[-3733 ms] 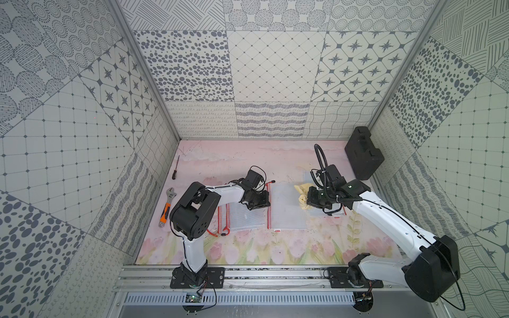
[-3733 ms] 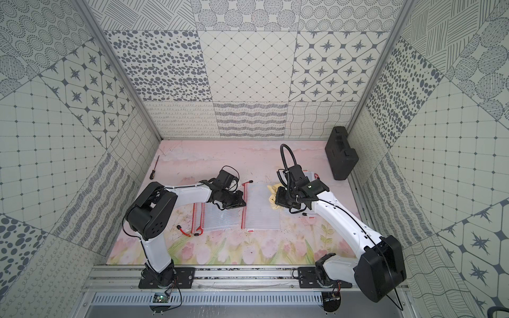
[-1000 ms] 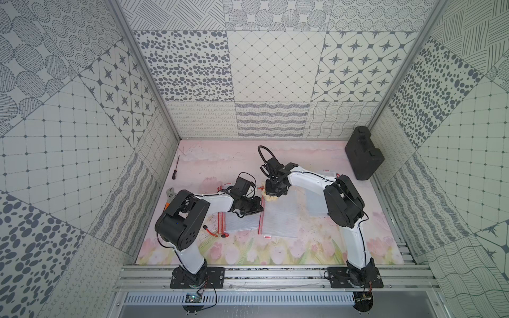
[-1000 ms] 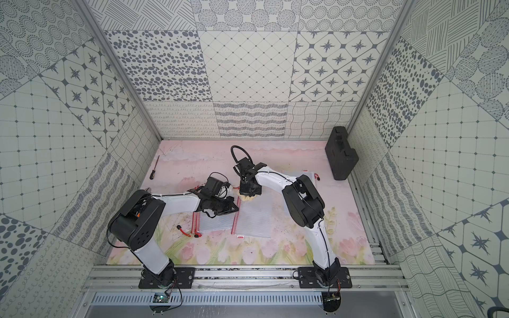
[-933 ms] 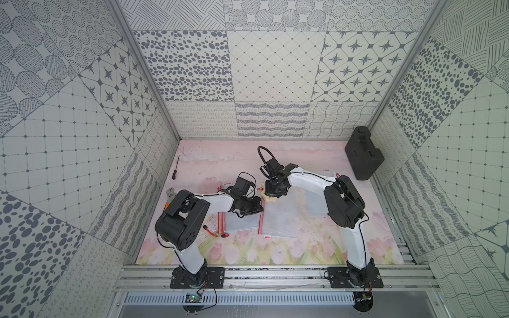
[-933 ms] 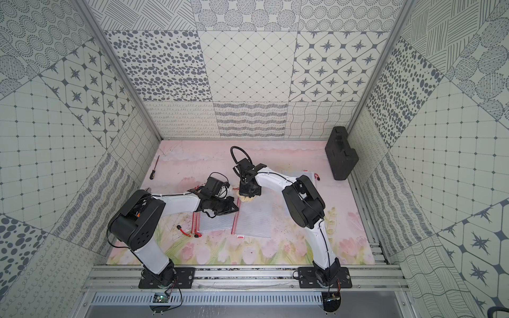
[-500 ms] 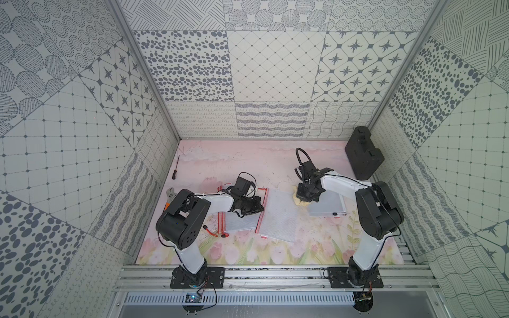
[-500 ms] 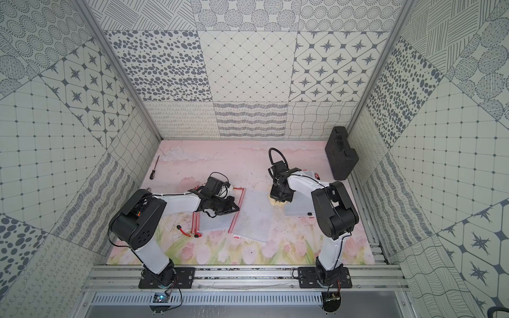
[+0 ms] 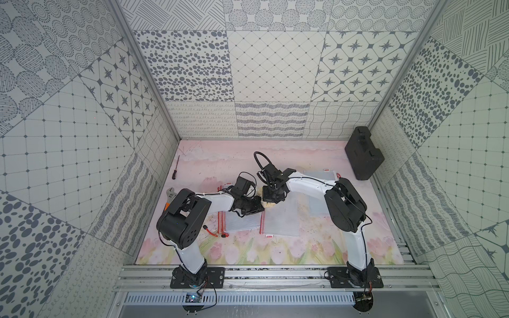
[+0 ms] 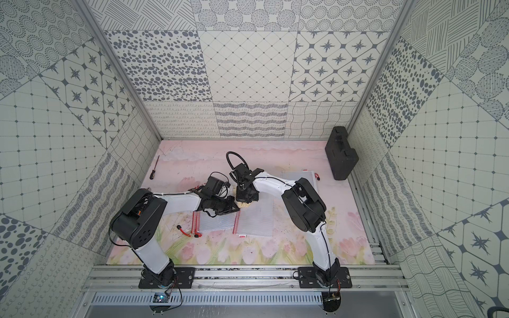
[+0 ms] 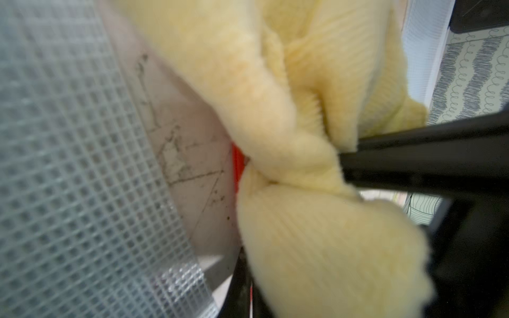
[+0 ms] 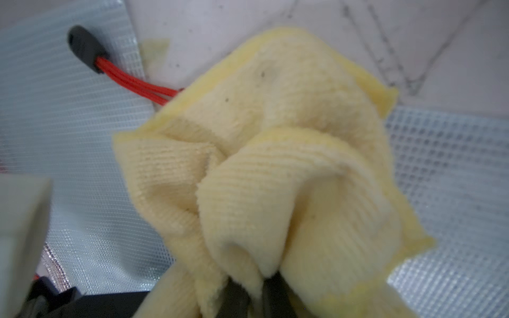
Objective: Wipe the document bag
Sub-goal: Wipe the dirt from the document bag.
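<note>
The document bag (image 9: 281,223) (image 10: 256,220) is a clear mesh pouch with a red zip edge, lying flat in the middle of the mat. My right gripper (image 9: 271,196) (image 10: 246,196) (image 12: 253,291) is shut on a bunched yellow cloth (image 9: 271,205) (image 10: 245,206) (image 12: 275,165). It presses the cloth onto the bag's far left corner. My left gripper (image 9: 259,209) (image 10: 235,209) (image 11: 249,291) lies low on that same corner, shut, with a thin red strip of the zip edge between its fingers. The cloth (image 11: 303,234) touches it.
A second mesh bag (image 9: 242,223) lies left of the middle one, a third (image 9: 319,190) partly under the right arm. A black case (image 9: 363,154) stands at the back right. A screwdriver (image 9: 175,170) and wrench (image 9: 170,192) lie by the left wall.
The right gripper has swept the cloth leftward across the bag, from its right side to the far left corner beside the left gripper. The left gripper has shifted a little left and toward the front.
</note>
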Available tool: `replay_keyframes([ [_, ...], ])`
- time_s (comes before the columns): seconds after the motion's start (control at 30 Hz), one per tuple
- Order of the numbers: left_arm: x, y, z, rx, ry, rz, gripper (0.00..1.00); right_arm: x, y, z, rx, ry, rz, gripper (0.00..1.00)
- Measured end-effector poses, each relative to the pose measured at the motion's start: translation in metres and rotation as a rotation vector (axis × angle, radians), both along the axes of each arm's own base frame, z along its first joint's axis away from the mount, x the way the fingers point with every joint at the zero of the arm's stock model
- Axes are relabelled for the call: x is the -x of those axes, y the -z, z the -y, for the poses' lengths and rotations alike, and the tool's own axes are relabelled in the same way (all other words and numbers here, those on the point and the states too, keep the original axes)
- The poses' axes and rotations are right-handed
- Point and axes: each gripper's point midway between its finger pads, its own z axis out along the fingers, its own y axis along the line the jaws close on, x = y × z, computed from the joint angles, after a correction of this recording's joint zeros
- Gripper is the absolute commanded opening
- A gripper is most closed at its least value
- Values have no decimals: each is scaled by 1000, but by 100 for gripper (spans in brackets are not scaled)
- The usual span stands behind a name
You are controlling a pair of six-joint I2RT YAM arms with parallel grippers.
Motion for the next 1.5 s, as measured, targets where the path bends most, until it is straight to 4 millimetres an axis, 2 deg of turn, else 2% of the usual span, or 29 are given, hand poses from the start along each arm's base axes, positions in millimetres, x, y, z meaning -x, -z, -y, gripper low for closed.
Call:
replay_keyframes([
  [0.07,0,0,0,-2,-1,1,0,2,1,32,-2,52,-15,0],
  [0.2,0,0,0,-1,-1,1,0,6,1,113,48,206,-48,0],
  [0.27,0,0,0,0,0,1,0,9,0,129,74,237,-56,0],
  [0.3,-1,0,0,0,0,2,0,10,1,130,85,234,-53,0],
  [0.37,-1,0,0,0,0,1,0,14,1,118,107,201,-48,0],
  [0.43,-1,0,0,-1,0,-1,0,18,0,92,117,141,-51,0],
  [0.5,-1,0,0,-3,-1,-3,0,21,0,46,92,55,-37,0],
  [0.57,-1,0,0,-4,-1,-5,0,24,0,8,44,-2,-24,0],
  [0.6,-1,0,0,-4,-1,-5,0,29,0,-7,14,-28,-19,0],
  [0.63,0,0,0,-5,-1,-6,0,33,0,-13,1,-39,-18,0],
  [0.7,0,0,0,-6,-1,-8,0,34,1,-11,-24,-26,-22,0],
  [0.77,0,1,0,-6,-1,-7,0,33,2,3,-53,4,-36,0],
  [0.83,0,1,0,-5,0,-8,0,31,2,31,-63,57,-47,0],
  [0.97,-1,1,2,3,4,-9,0,29,2,100,-25,193,-69,0],
  [1.03,-2,0,3,8,6,-10,0,31,1,116,12,218,-76,0],
  [1.1,-2,0,4,11,5,-13,0,34,1,111,41,195,-68,0],
  [1.17,-3,0,5,12,4,-14,0,38,1,93,63,145,-71,0],
  [1.37,-3,-1,4,8,-5,-23,0,49,-1,-16,6,-62,-42,0],
  [1.43,-1,0,3,3,-7,-34,0,57,0,-22,14,-78,-39,0],
  [1.5,-1,0,3,0,-9,-36,0,57,2,-15,-9,-63,-44,0],
])
